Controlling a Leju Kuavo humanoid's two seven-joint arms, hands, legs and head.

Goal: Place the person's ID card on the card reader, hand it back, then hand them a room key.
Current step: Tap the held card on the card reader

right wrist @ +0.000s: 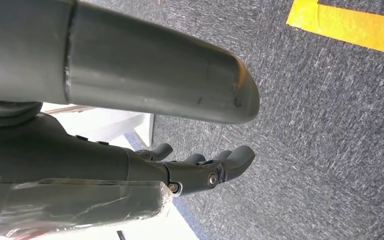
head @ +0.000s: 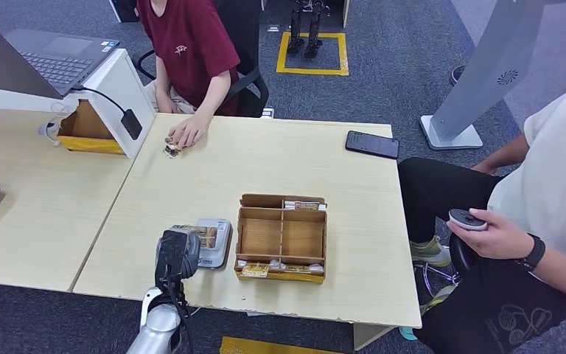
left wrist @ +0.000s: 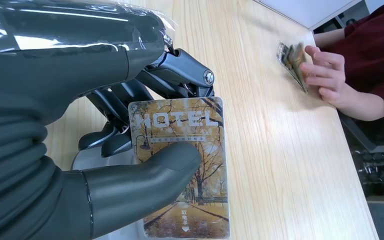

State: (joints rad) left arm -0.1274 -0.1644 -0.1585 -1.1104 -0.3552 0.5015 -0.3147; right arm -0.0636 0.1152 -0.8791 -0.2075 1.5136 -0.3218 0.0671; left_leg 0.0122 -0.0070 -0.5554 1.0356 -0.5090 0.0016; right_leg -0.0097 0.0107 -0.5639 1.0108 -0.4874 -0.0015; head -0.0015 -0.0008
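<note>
- Pale wood table [head: 191, 184] on blue-grey carpet; laptop [head: 63, 51] at the far left corner.
- Left hand [head: 177, 253] at the near edge, thumb [left wrist: 145, 180] pressing a yellow "HOTEL" room key card [left wrist: 182, 165] against the darker fingers [left wrist: 180, 75]; grey card reader [head: 214, 242] directly below it.
- Person's hand [head: 186, 133] at the far edge, covering a card [left wrist: 291, 59].
- Cardboard divider box [head: 281, 237] just right of the reader.
- Black phone [head: 371, 144] far right.
- Right hand [right wrist: 200, 167] hangs over carpet, fingers loosely extended, holding nothing.
</note>
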